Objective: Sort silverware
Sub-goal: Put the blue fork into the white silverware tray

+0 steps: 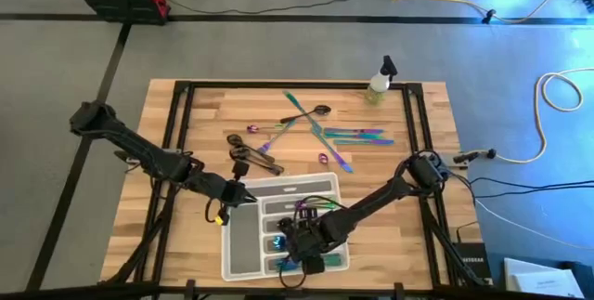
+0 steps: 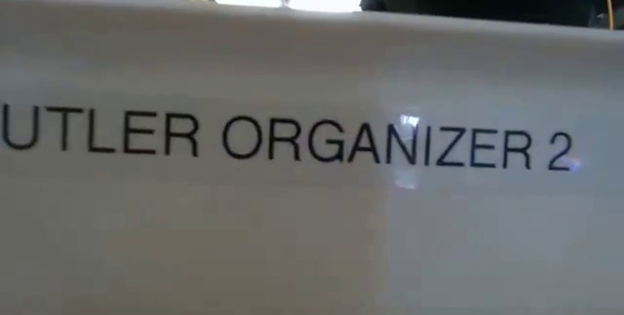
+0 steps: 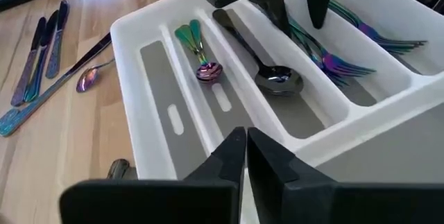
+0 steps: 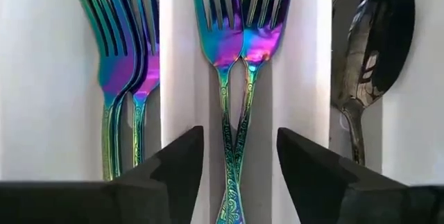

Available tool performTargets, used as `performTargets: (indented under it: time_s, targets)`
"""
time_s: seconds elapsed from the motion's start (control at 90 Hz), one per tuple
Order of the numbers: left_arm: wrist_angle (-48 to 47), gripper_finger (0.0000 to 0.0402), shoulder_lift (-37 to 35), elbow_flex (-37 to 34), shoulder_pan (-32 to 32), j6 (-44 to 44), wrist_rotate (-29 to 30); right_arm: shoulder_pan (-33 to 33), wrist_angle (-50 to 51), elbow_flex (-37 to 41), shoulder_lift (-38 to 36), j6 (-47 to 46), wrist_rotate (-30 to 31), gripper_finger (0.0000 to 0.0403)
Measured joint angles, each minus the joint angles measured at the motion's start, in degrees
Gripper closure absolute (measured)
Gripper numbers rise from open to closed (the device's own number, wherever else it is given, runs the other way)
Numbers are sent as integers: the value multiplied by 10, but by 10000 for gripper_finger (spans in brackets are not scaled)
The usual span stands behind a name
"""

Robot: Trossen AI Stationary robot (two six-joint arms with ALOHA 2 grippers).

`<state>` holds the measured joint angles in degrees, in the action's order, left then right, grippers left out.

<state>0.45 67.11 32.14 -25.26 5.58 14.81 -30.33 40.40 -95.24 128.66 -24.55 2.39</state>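
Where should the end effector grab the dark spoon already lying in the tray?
Grip the dark spoon mid-handle, coming straight down. It lies flat along its tray compartment, so fingers should close across the slim handle; the walls probably block a sideways approach.

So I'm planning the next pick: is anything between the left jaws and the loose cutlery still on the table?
Part of the tray. The left gripper sits shut at the tray's edge, with the rim and some compartments between it and the cutlery.

Iridescent forks (image 4: 236,44) in tray, others (image 1: 325,133) loose
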Motion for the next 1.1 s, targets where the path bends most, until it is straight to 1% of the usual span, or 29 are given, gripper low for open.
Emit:
performTargets:
  time_s: [0.089, 0.178, 0.311, 0.411, 0.767, 1.1]
  targets:
    - [0, 402, 0, 0, 0, -1, 0, -4, 0, 1, -2, 5, 4, 232]
    - [0, 402, 0, 0, 0, -1, 0, -9, 2, 2, -2, 8, 15, 246]
    - [0, 402, 0, 0, 0, -1, 0, -7, 21, 2, 0, -5, -5, 273]
    - [0, 402, 0, 0, 0, -1, 0, -7, 27, 3, 0, -6, -5, 284]
    - [0, 402, 0, 0, 0, -1, 0, -8, 26, 3, 0, -6, 1, 289]
    - [-1, 402, 0, 0, 0, -1, 0, -9, 14, 3, 0, -11, -8, 364]
